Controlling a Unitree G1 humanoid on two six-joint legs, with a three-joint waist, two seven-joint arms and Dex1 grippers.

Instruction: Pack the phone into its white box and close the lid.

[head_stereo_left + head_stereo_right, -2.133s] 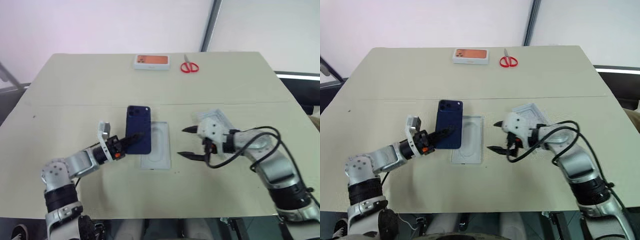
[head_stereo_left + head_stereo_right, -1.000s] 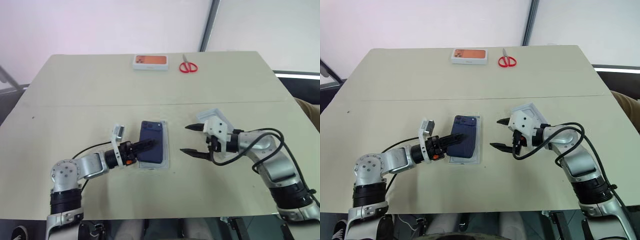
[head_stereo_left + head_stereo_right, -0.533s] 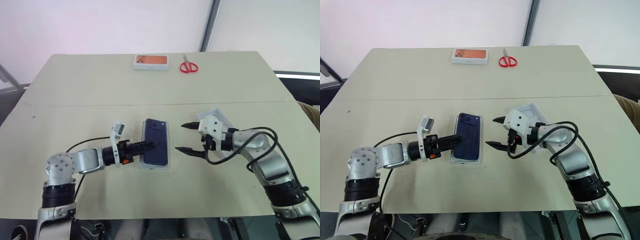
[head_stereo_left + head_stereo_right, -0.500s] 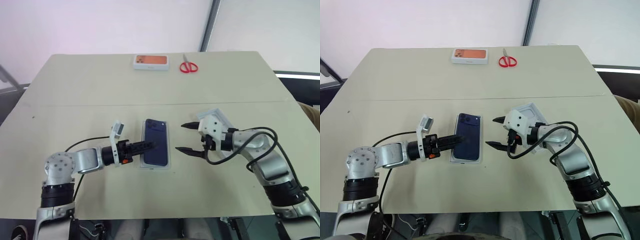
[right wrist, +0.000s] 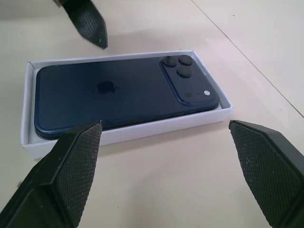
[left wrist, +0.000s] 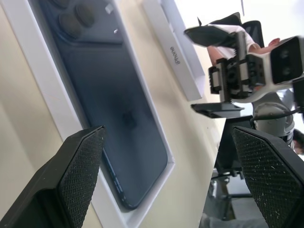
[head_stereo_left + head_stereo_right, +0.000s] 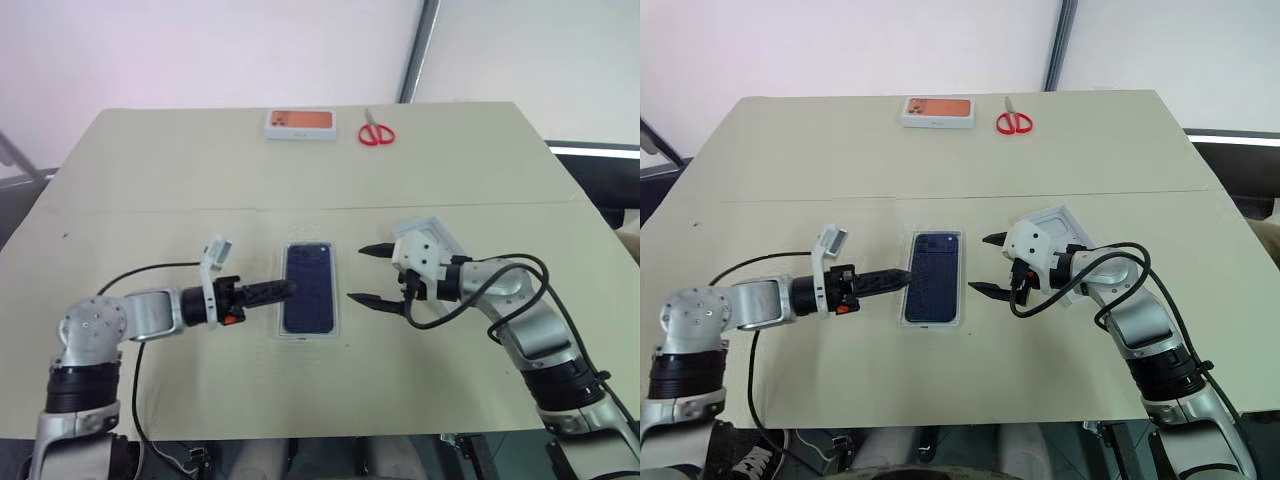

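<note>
Now that the phone [image 7: 309, 289] lies flat inside the box [image 7: 310, 334], camera side up, in the middle of the frame, the first part of the job looks done. The box sits on the table [image 7: 180, 180].

The left gripper [image 7: 898, 277] is just left of the box. Its jaws are wide open and hold nothing. The right gripper [image 7: 366, 273] is just right of the box. Its jaws are wide open too, and empty.

The lid [image 7: 1072, 232] lies on the table behind the right gripper, a little right of the middle. It is partly hidden by the arm. It is not on the box yet.

What seems to be left is to pick up the lid, set it over the box and press it down.

At the top of the frame, well away, lie a small orange box [image 7: 301, 123] and red scissors [image 7: 377, 133].
</note>
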